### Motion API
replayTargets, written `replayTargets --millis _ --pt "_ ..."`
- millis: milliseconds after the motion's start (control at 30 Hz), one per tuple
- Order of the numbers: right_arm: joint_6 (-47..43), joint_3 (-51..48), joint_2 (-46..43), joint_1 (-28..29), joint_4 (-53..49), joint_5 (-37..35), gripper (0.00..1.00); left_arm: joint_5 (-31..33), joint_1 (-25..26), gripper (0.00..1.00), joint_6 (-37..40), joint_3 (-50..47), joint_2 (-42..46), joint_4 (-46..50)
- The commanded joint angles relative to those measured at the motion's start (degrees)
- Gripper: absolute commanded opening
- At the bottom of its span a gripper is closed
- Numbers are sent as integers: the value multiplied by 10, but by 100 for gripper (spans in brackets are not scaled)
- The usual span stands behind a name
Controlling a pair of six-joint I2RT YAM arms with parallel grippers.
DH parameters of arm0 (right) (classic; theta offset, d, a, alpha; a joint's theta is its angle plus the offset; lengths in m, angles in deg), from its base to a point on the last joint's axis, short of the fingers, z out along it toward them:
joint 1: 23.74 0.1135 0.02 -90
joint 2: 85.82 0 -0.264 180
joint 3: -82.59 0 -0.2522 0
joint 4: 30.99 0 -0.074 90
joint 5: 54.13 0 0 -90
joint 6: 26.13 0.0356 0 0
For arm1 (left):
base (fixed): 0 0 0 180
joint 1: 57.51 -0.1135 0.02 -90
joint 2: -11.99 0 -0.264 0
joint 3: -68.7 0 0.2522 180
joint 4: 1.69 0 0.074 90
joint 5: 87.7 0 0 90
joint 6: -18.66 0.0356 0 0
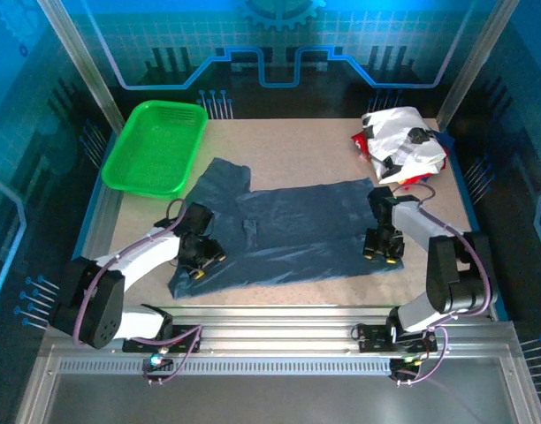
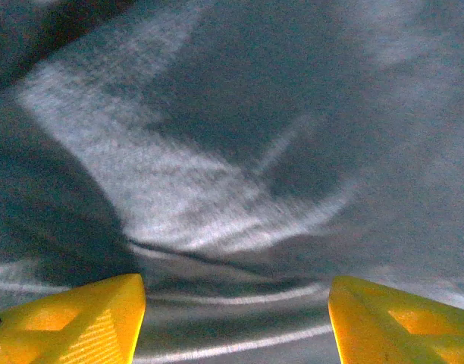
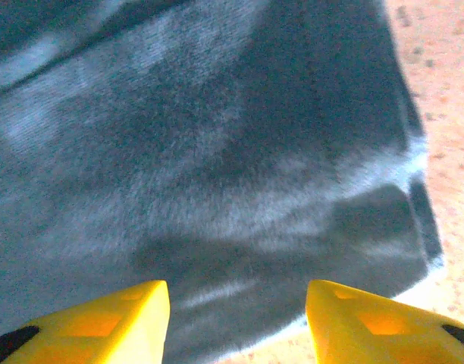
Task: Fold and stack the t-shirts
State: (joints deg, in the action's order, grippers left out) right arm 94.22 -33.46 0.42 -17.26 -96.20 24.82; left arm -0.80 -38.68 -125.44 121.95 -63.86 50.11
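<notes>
T-shirts of soft cloth sit in two places. A plain dark slate-blue t-shirt [image 1: 297, 230] is spread flat in the middle of the speckled beige table [image 1: 279, 141], and a crumpled heap of white, red and black-printed t-shirts [image 1: 401, 146] lies well apart at the far right corner.

The blue shirt's long axis runs across the table, left to right. Its sleeve end points toward the green plastic mesh basket [image 1: 156, 146] and its hem end lies on the right. The left gripper [image 1: 207, 263] hangs over the sleeve end and the right gripper [image 1: 381, 256] over the near hem corner, so each arm is nearer its own end. Any fold would likely start from this near long edge and go away from the bases.

In the left wrist view the left gripper [image 2: 236, 322] shows yellow fingers [image 2: 80, 318] set wide, with cloth beneath and nothing pinched. The right gripper [image 3: 238, 318] is parted less widely just inside the hem edge — no cloth is gathered between its jaws.

No brand or label is readable — the black print marks are too small to make out.
</notes>
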Motion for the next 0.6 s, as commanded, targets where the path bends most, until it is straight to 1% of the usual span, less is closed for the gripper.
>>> replayTargets --millis 0,33,133,200,300,367,400,433,467,533,567 --pt "22 50 -34 1 -35 -7 54 20 3 70 11 81 39 56" --pt "26 56 -35 -2 -36 -6 55 29 2 71 24 108 42 61" --pt "36 50 -22 -9 3 21 58 55 -10 81 60 185 23 68" --pt "44 50 13 -15 27 41 59 45 -35 83 83 231 -7 62" --pt "67 33 70 -29 72 71 59 48 -69 83 120 308 -58 73" --pt "71 24 96 -30 88 59 59 56 -79 85 159 360 -90 79" --pt "69 24 107 -31 86 48 50 58 -83 85 175 388 -108 85" --pt "66 27 114 -33 79 39 44 58 -87 85 191 414 -129 92" --pt "63 30 115 -36 70 32 44 58 -90 85 203 437 -146 99" --pt "53 33 112 -37 51 7 49 67 -90 85 222 481 -182 116" --pt "48 31 110 -40 43 1 49 68 -90 85 228 495 -194 116"
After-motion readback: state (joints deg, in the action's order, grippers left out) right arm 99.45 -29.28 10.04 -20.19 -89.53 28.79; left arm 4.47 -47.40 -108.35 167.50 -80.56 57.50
